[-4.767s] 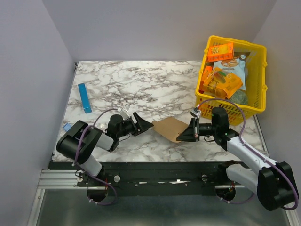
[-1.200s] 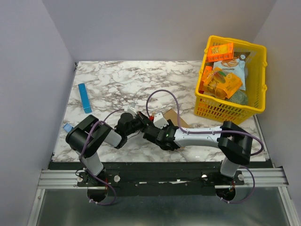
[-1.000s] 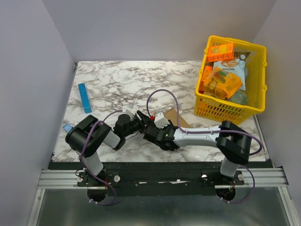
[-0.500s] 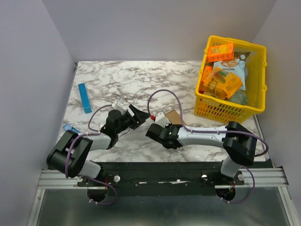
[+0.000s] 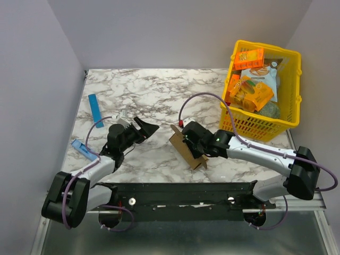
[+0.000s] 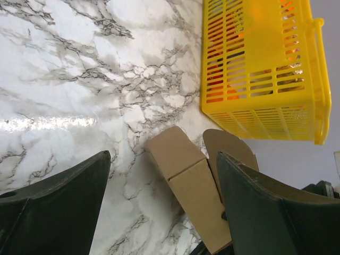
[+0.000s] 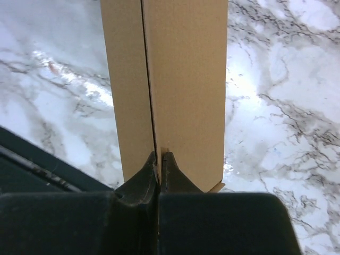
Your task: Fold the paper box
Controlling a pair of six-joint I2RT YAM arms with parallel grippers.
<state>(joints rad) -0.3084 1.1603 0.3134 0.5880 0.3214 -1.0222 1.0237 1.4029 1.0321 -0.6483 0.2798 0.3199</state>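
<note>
The paper box (image 5: pixel 187 149) is plain brown cardboard, a long folded sleeve standing on edge near the table's front middle. In the left wrist view the paper box (image 6: pixel 197 186) shows two panels and a rounded flap. My right gripper (image 5: pixel 197 144) is shut on the paper box (image 7: pixel 180 79), its fingertips (image 7: pixel 169 163) pinching a thin edge along the seam. My left gripper (image 5: pixel 143 127) is open and empty, to the left of the box and apart from it; its fingers (image 6: pixel 64 196) frame the box in the left wrist view.
A yellow basket (image 5: pixel 289 111) of orange snack boxes stands at the right; the yellow basket (image 6: pixel 303 111) fills the left wrist view's upper right. A slim blue bar (image 5: pixel 95 110) lies at the far left. A small blue item (image 5: pixel 82 148) sits by the left arm.
My left gripper has opened and drawn back to the left, away from the box. My right gripper has shut on the box and turned it, and it now stands on edge.
</note>
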